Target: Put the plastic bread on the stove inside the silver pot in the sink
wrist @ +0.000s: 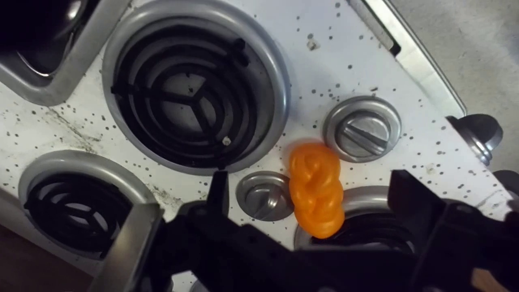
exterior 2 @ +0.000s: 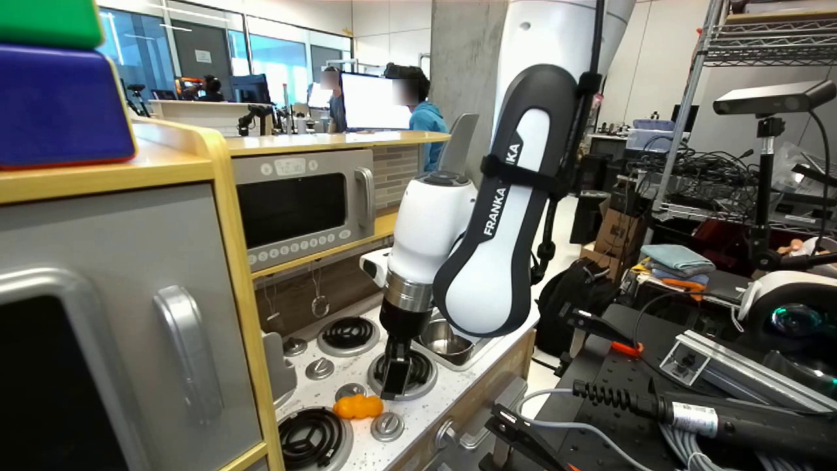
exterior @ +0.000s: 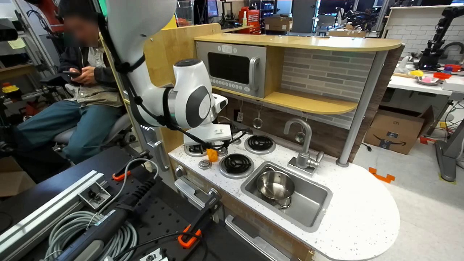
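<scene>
The orange braided plastic bread [exterior: 212, 155] [exterior 2: 358, 406] [wrist: 316, 190] lies on the white stove top between the burners and knobs. In the wrist view its lower end overlaps a burner's rim. My gripper [exterior 2: 395, 379] [wrist: 310, 174] is open and empty above the stove, and in the wrist view the bread shows between its two fingers. The fingers appear apart from the bread. The silver pot [exterior: 275, 185] [exterior 2: 450, 341] stands in the left part of the grey sink [exterior: 311, 204] in an exterior view. Its inside looks empty there.
Stove knobs [wrist: 363, 129] and black coil burners [exterior: 236, 165] surround the bread. A grey faucet [exterior: 303, 139] rises behind the sink. A toy microwave [exterior: 232, 69] and shelf [exterior: 311, 101] overhang the back. A grey post [exterior: 364, 108] stands at the counter's far end.
</scene>
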Controlling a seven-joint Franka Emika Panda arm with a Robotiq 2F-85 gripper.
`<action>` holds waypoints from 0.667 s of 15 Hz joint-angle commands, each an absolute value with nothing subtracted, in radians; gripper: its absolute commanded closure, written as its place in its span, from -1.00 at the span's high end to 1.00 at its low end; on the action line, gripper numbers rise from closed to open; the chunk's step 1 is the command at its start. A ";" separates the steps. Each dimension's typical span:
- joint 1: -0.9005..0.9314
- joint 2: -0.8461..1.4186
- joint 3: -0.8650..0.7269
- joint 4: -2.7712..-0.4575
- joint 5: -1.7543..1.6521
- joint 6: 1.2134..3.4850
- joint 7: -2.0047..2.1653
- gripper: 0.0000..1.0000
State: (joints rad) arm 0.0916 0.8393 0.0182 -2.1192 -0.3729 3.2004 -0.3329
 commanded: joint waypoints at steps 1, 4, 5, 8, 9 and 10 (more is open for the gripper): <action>0.054 0.947 0.061 -2.021 -0.383 3.282 -0.364 1.00; 0.045 1.004 0.088 -1.966 -0.386 3.275 -0.364 1.00; 0.043 1.019 0.096 -1.951 -0.386 3.271 -0.364 1.00; 0.049 1.058 0.109 -1.915 -0.388 3.270 -0.364 0.45; 0.051 1.066 0.112 -1.905 -0.388 3.268 -0.363 0.31; 0.051 1.073 0.115 -1.897 -0.387 3.262 -0.362 0.11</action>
State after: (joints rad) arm 0.0755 1.0295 0.0875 -1.9470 -0.3738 3.2554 -0.3406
